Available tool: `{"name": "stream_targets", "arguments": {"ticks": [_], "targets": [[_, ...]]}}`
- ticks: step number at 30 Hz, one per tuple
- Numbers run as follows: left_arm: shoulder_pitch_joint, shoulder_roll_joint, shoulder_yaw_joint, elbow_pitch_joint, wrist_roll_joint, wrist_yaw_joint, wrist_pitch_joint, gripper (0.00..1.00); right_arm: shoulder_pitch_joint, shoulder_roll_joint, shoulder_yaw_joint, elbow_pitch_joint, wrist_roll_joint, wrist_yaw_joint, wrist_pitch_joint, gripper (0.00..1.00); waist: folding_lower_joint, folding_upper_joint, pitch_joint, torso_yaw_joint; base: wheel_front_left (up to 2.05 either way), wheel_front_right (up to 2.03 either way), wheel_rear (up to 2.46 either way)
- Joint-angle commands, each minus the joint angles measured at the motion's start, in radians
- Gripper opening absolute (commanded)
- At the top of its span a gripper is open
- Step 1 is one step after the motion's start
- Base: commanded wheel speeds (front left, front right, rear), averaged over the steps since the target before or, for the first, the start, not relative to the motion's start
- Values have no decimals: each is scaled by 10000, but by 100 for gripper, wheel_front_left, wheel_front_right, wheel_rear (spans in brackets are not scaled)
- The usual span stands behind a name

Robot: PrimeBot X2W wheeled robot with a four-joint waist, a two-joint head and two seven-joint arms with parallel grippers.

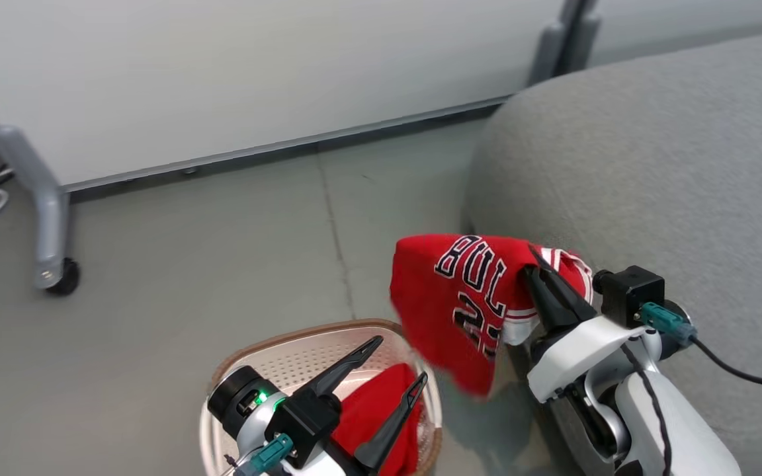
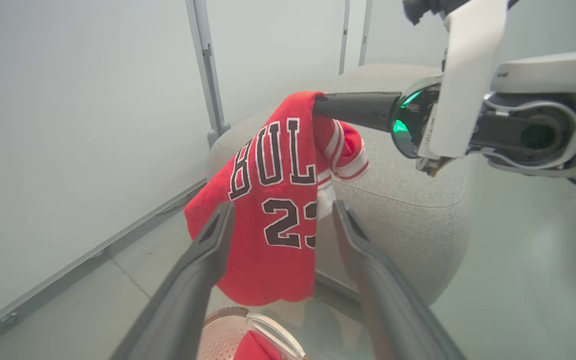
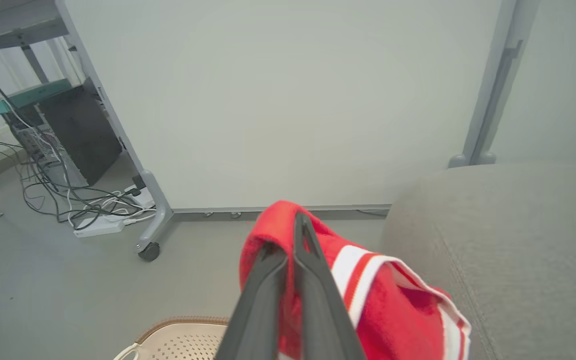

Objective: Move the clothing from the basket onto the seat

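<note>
Head view: right gripper (image 1: pixel 534 264) pinches the soft, light red fabric jersey (image 1: pixel 447 291) at its bunched white-striped trim, likely a sound hold; left gripper (image 1: pixel 403 357) stands spread.

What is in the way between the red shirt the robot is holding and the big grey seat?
Nothing that I can see. The right gripper is shut on the jersey, which hangs right by the rounded corner of the seat. No other thing sits between them.
</note>
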Motion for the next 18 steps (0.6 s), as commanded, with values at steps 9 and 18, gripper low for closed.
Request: {"name": "stream_targets", "arguments": {"ticks": [9,18], "targets": [[-345,232,-17,-169,-11,59,112,100,111,-54,-764,-856,-316,23,53,0,0,-1,532,-2203,0,0,0],[-787,496,110,-401,74,114,266,100,-1134,-59,-2066,-1078,-307,21,66,0,0,-1,1120,-3093,0,0,0]]}}
